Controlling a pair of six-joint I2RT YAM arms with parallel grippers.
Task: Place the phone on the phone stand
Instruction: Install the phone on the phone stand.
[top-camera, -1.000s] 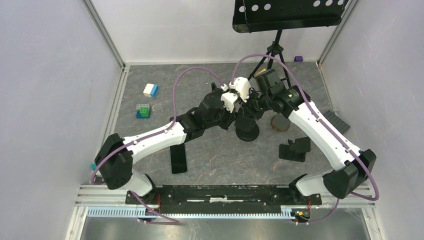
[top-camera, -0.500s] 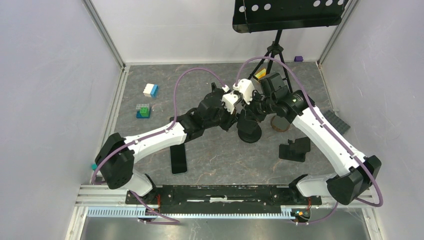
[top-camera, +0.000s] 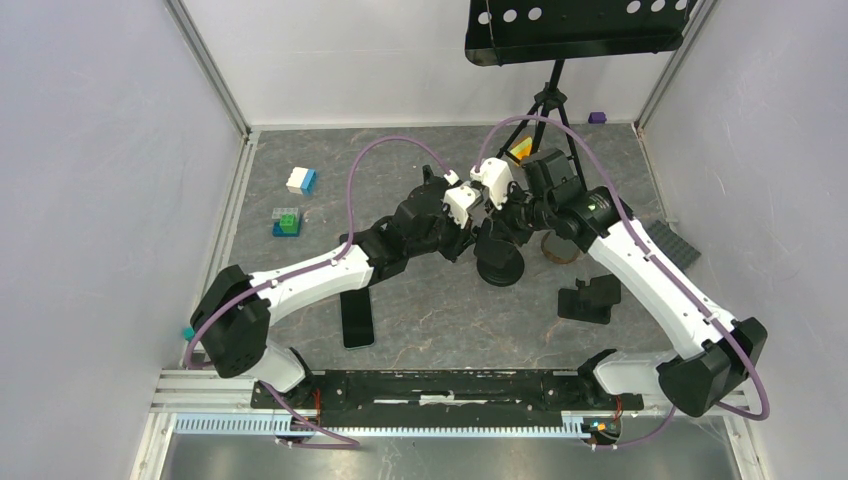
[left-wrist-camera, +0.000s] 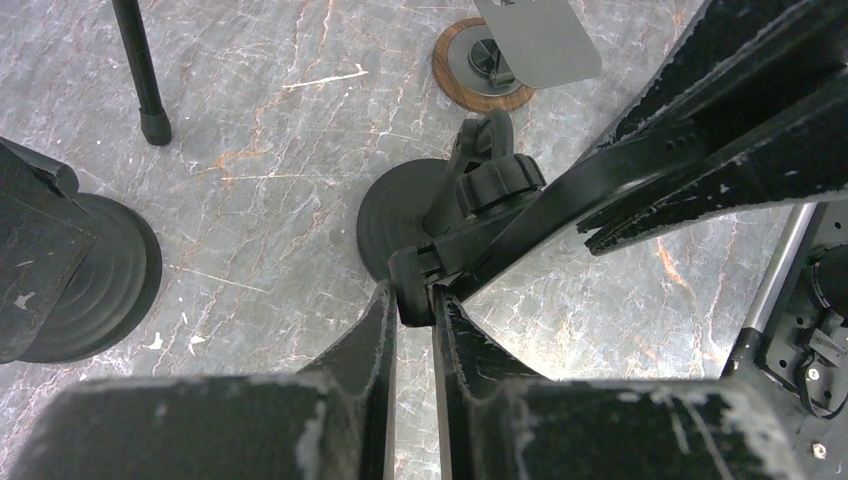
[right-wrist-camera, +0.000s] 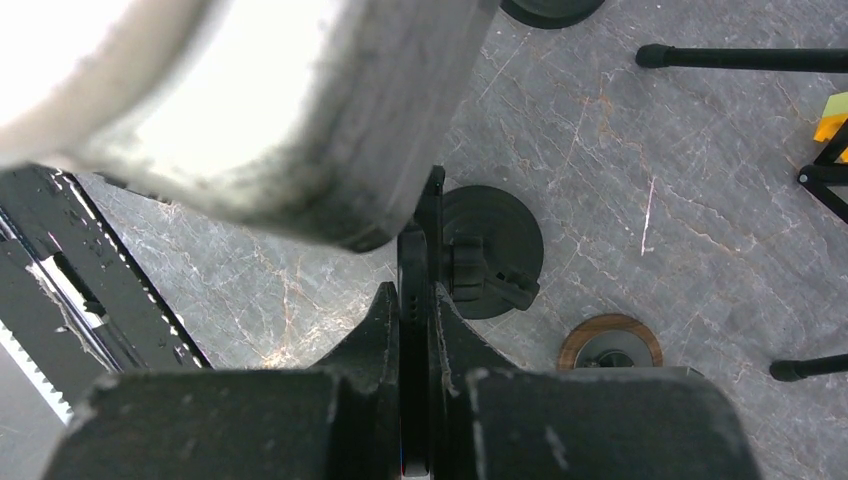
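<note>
The black phone stand (top-camera: 497, 262) stands mid-table on its round base (left-wrist-camera: 392, 215). My left gripper (left-wrist-camera: 413, 300) is shut on the stand's clamp arm (left-wrist-camera: 470, 215), just above the base. My right gripper (right-wrist-camera: 413, 300) is shut on a dark phone (right-wrist-camera: 412, 255), held edge-on right beside the stand's holder (right-wrist-camera: 490, 255). In the top view both grippers meet over the stand, the left (top-camera: 470, 238) and the right (top-camera: 507, 222). The phone's face is hidden between the fingers.
A second dark phone (top-camera: 357, 318) lies flat near the left arm. A wood-ringed stand (top-camera: 562, 245) and another black stand (top-camera: 590, 298) sit to the right. A music-stand tripod (top-camera: 548, 100) is behind, and toy bricks (top-camera: 288, 220) lie at the left.
My right wrist has shifted slightly right and to the front with the phone in it. My left gripper stays shut on the stand.
</note>
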